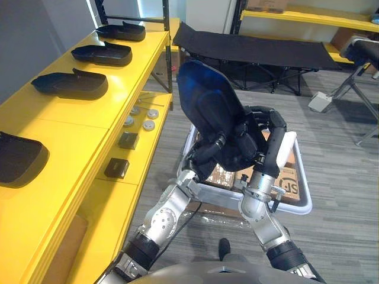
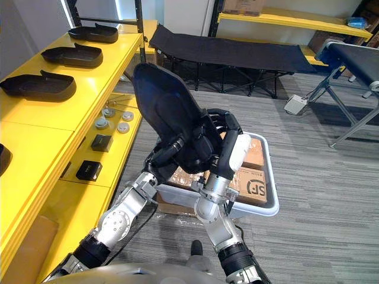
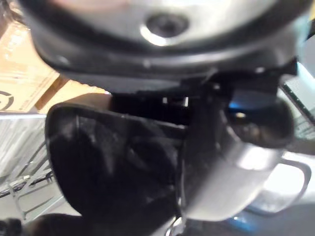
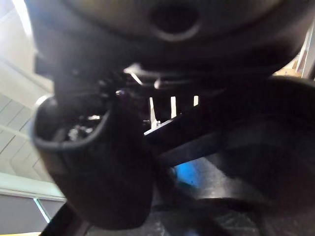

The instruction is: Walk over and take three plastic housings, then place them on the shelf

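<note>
A large black plastic housing [image 1: 207,106] stands nearly upright in front of me, held between both hands above a white bin. My left hand [image 1: 206,157] grips its lower edge from the left with curled fingers. From the right, my right hand [image 1: 267,139], with a white cover on its back, curls its fingers round the housing's thick lower part. Close up, the housing [image 3: 113,167] shows as a dark mass past the fingers in the left wrist view. Several more black housings lie along the top of the yellow shelf [image 1: 83,124], the middle one [image 1: 71,84] among them.
The white bin [image 1: 303,188] on the floor holds cardboard boxes. The shelf's lower level carries small black boxes [image 1: 116,168] and round discs [image 1: 148,118]. A black cot [image 1: 249,50] stands behind, and a folding stand [image 1: 361,89] is at the right on grey floor.
</note>
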